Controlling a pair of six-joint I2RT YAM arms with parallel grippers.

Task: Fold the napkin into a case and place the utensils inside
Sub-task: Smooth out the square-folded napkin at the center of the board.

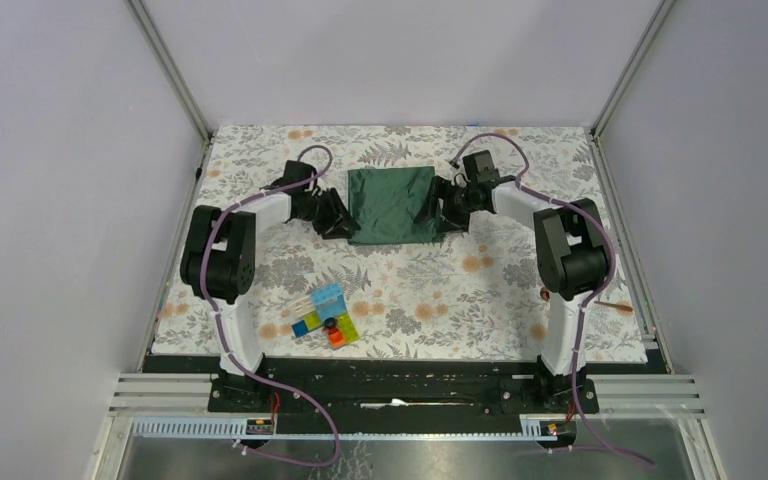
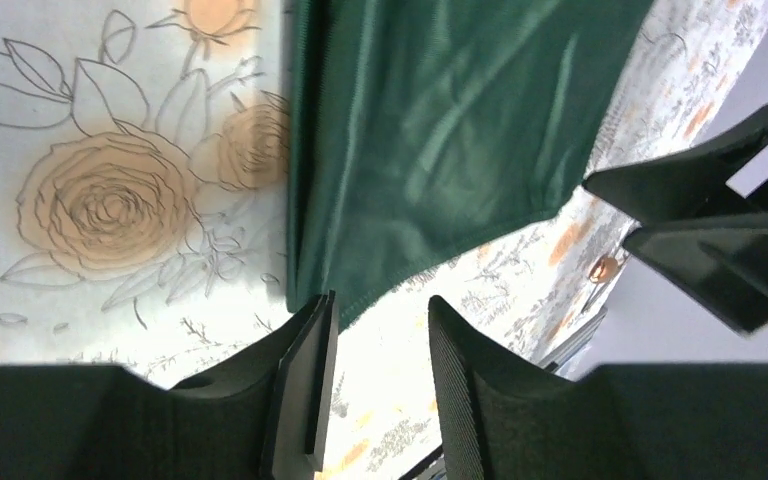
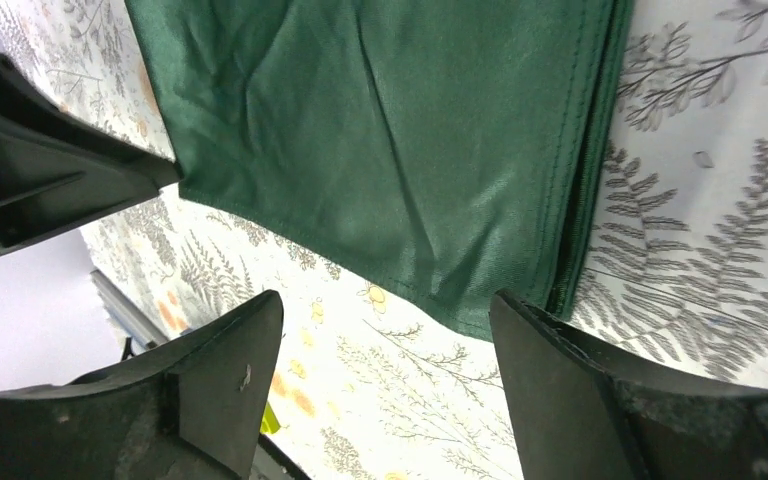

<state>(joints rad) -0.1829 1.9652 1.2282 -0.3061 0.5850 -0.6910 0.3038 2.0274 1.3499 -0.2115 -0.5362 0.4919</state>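
Napkin [image 1: 392, 205]: dark green satin cloth, folded into a layered rectangle, lying flat on the floral-covered table [image 1: 460, 300], toward its far middle.
Left gripper [image 1: 340, 226]: sitting low at the napkin's near left corner, jaws standing partly apart, gripping nothing.
Right gripper [image 1: 436, 214]: sitting at the near right corner, jaws gaping wide, holding nothing.
Plastic blocks [image 1: 325, 322]: clustering near the left arm's base, well apart from the napkin.

The left gripper [image 1: 337, 227] and the right gripper [image 1: 439, 212] crowd both sides of the napkin [image 1: 392, 205]. We find wide flowery cloth [image 1: 460, 290] on the near side to pass over. The plastic blocks [image 1: 325, 318] stand there, by the left arm.
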